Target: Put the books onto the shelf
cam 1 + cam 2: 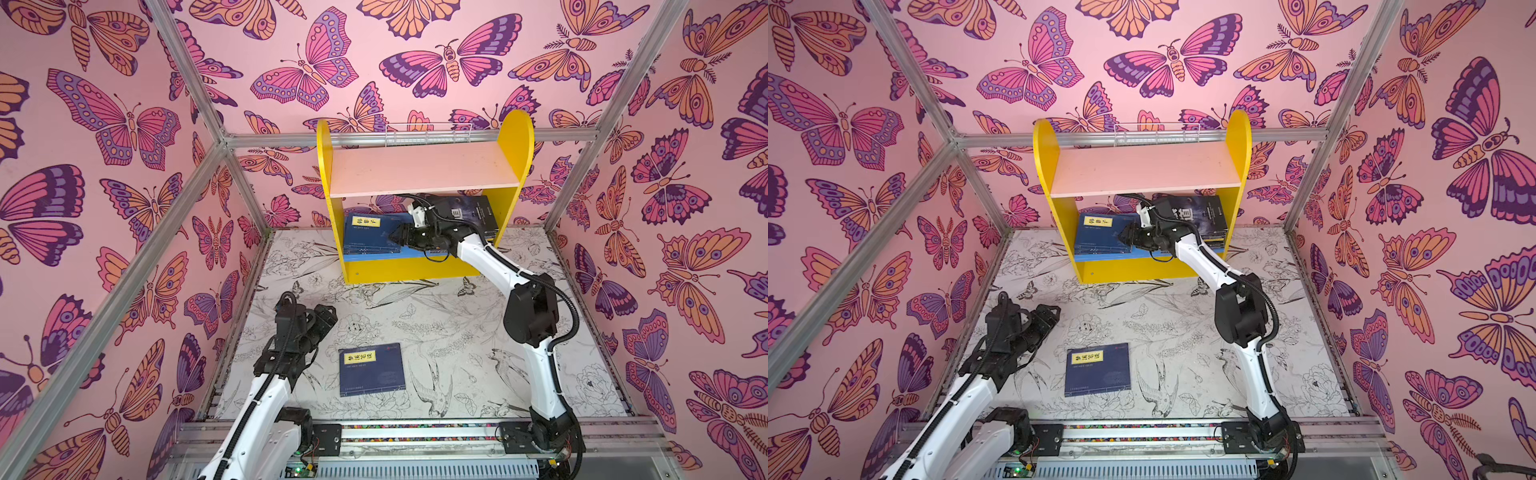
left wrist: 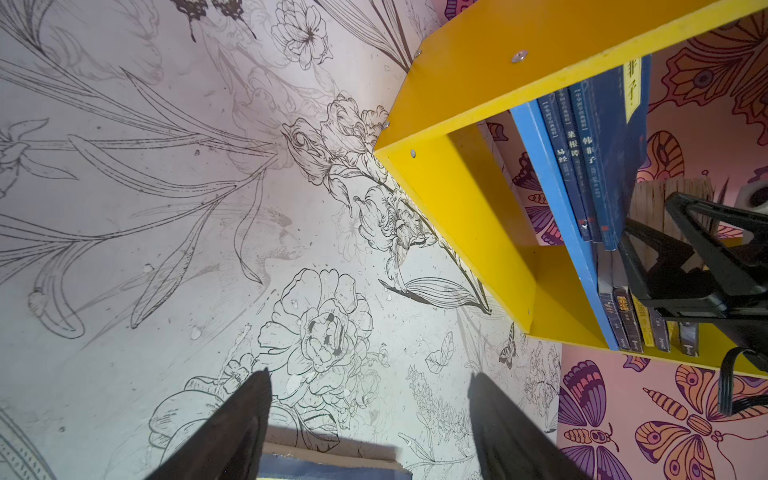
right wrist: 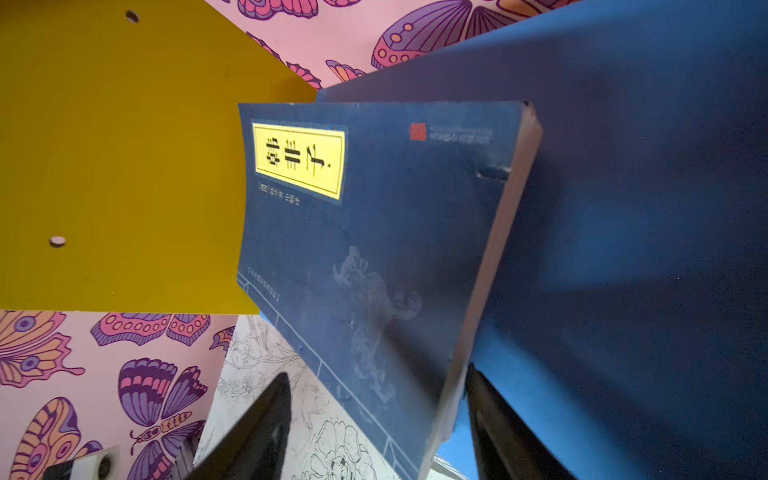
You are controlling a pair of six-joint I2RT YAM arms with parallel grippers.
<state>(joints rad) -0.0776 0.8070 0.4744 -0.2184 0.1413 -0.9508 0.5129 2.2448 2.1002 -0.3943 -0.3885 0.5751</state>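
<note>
Right gripper (image 1: 395, 239): reaches into the bottom tier of the shelf (image 1: 407, 270) from the near right. Jaws are spread apart and it isn't squeezing anything, as far as I can see.
Its fingers (image 3: 270, 415): in the right wrist view, the near corner of the top navy book (image 3: 365, 249) sits between them. One finger is clearly off the cover. The other is right by the page edge, and I can't tell if it touches.
Left gripper (image 1: 326, 318): hangs over the near left of the table (image 1: 436, 332), jaws wide, nothing between them.
Shelf: stands at the far end of the table, close to the far wall. It has yellow sides, a pink upper board (image 1: 424, 170) and a blue lower board (image 2: 555, 208).
Navy stack (image 1: 368, 237): lies flat on the left half of the lower board, and the top one has its yellow title label facing up. The left wrist view shows three navy spines.
Dark books (image 1: 482, 212): on the right half of the same board, just behind the right arm's wrist and partly hidden by it. Several spines show in the left wrist view, one of them yellow.
Loose book (image 1: 372, 370): navy with a yellow label, flat on the table near the front. It's just right of the left arm and well apart from the shelf.
Walls (image 1: 124, 124): pink butterfly wallpaper all round.
</note>
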